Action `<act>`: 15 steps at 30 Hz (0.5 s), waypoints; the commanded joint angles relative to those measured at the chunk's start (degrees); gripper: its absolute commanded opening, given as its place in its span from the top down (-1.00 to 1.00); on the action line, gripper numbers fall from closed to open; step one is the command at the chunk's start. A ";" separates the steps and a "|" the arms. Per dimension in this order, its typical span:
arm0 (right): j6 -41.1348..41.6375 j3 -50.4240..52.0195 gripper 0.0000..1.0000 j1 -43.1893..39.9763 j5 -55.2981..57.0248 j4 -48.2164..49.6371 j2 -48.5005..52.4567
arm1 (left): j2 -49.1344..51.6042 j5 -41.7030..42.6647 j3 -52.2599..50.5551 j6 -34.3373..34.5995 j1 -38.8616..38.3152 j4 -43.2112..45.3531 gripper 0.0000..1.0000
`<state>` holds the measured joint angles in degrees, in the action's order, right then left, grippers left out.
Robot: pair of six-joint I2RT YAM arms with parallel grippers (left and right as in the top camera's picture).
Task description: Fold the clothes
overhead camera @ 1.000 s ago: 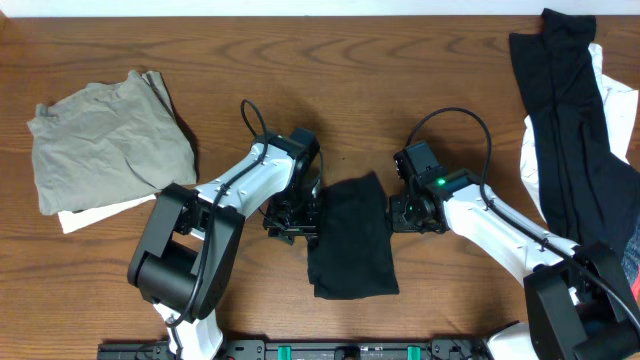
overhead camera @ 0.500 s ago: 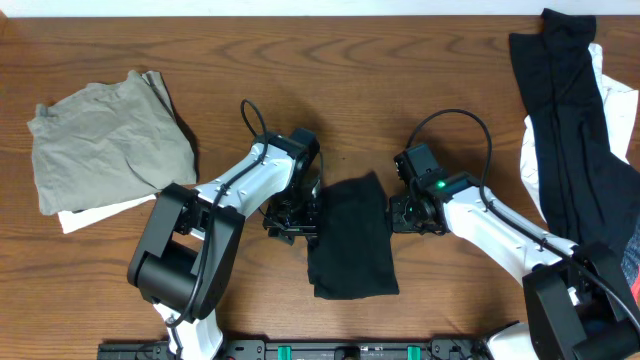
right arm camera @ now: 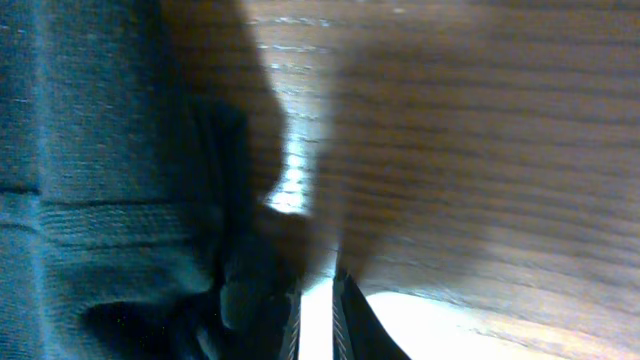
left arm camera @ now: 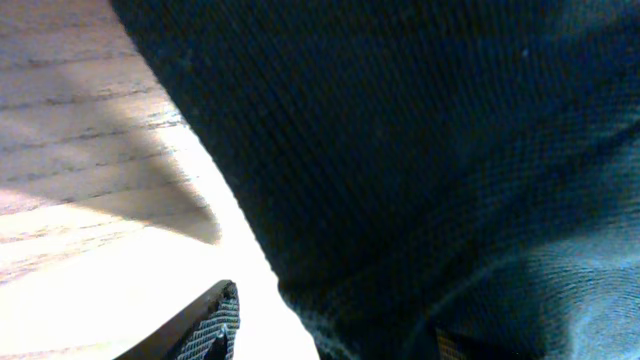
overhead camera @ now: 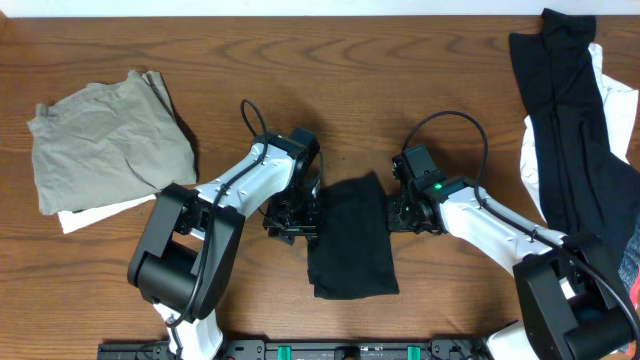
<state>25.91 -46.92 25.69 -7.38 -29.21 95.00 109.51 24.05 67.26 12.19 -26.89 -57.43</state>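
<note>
A black garment point(overhead camera: 350, 240), folded into a narrow rectangle, lies at the table's centre. My left gripper point(overhead camera: 300, 215) sits low at its left edge. In the left wrist view the gripper point(left arm camera: 335, 325) is open: one fingertip point(left arm camera: 218, 320) rests on bare wood and the black fabric point(left arm camera: 420, 150) drapes over the other side. My right gripper point(overhead camera: 393, 213) is at the garment's right edge. In the right wrist view the gripper point(right arm camera: 316, 320) is shut to a thin slit with nothing in it, and the bunched hem of the black cloth point(right arm camera: 110, 200) lies just left of the fingers.
An olive-grey piece point(overhead camera: 105, 140) lies on a white one point(overhead camera: 95, 212) at the far left. At the right edge a long black garment point(overhead camera: 565, 130) lies over white fabric point(overhead camera: 600, 90). Bare wooden table point(overhead camera: 350, 70) stretches behind the arms.
The right arm has shifted slightly at the garment's right edge. The left arm and the clothes have not moved.
</note>
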 commanded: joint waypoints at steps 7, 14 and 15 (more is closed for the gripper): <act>-1.79 0.44 0.88 0.39 -6.38 -0.55 0.96 | 0.48 0.33 0.46 0.52 0.20 -0.17 -0.10; -2.47 0.44 0.88 0.57 -6.88 -0.76 -4.04 | 0.48 0.33 0.46 0.52 0.20 -0.17 -0.10; -2.47 0.44 0.87 0.57 -6.99 -0.81 -4.76 | 0.48 0.33 0.46 0.52 0.20 -0.17 -0.10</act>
<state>24.77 -46.76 25.69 -12.47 -30.04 93.49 109.51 24.05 67.26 12.19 -26.89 -57.43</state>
